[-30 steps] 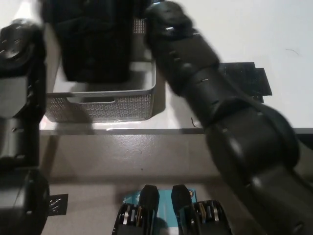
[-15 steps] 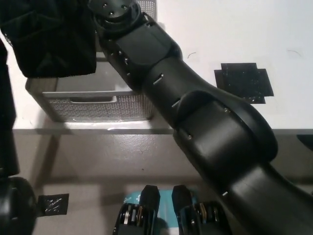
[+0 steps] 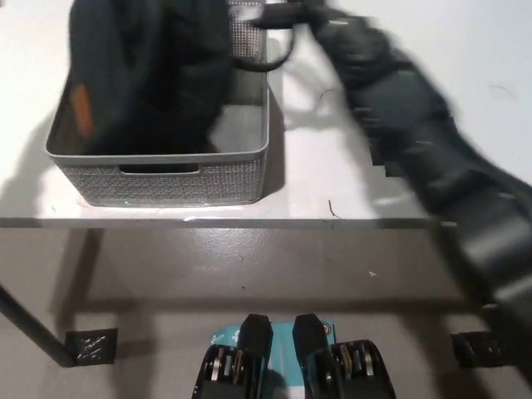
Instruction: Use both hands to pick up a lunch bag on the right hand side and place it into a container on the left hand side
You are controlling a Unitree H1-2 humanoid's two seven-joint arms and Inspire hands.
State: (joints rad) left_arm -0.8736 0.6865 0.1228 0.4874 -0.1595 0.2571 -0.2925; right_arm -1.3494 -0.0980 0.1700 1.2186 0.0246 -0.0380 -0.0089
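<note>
The black lunch bag (image 3: 158, 75) sits inside the grey woven container (image 3: 166, 179) on the left of the white table (image 3: 332, 183), with an orange tag (image 3: 80, 108) showing on its left side. A thin black strap loop (image 3: 278, 51) hangs over the container's right rim. My black right arm (image 3: 416, 125) reaches in from the lower right, blurred. Its hand (image 3: 291, 12) is at the top edge, just right of the bag and above the strap, too blurred to read its hold. My left hand is out of the picture.
The table's front edge (image 3: 249, 221) runs across the middle of the picture, with grey floor below it. A dark table leg (image 3: 33, 332) and a black floor marker (image 3: 91, 345) show at the lower left.
The bag has dropped from above the container down into it. My right arm has swung away to the right and my left arm has left the picture. The view has not shifted.
</note>
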